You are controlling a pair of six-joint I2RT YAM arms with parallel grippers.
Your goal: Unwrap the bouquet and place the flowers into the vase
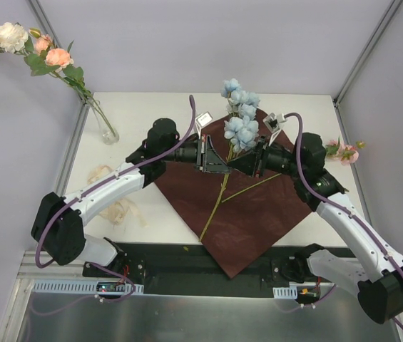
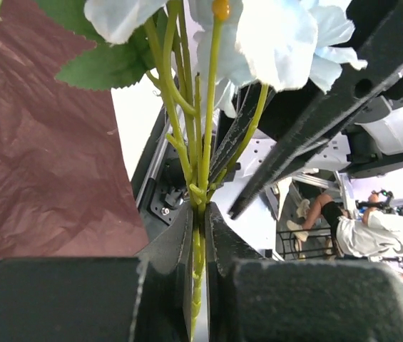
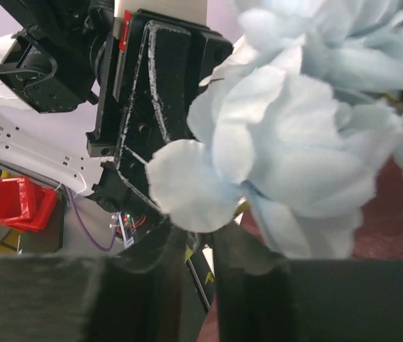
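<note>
On the white desk (image 1: 301,114) lies the dark red wrapping paper (image 1: 251,221), spread flat. Above it, between both arms, hangs a spray of pale blue fabric flowers (image 1: 242,128); the small clear glass vase (image 1: 105,128) stands well apart, far left. The left arm's jaws are clamped on the spray's thin green stem (image 2: 198,249); the right arm's jaws hide behind petals, so I cannot tell. It looks light, top-heavy, soft-headed: hold the wiry stem, never blooms.

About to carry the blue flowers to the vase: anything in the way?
Nothing loose lies between the blue flowers, held in the left gripper, and the vase. But the right gripper sits close against the stems, and pink and cream flowers already stand in the vase.
</note>
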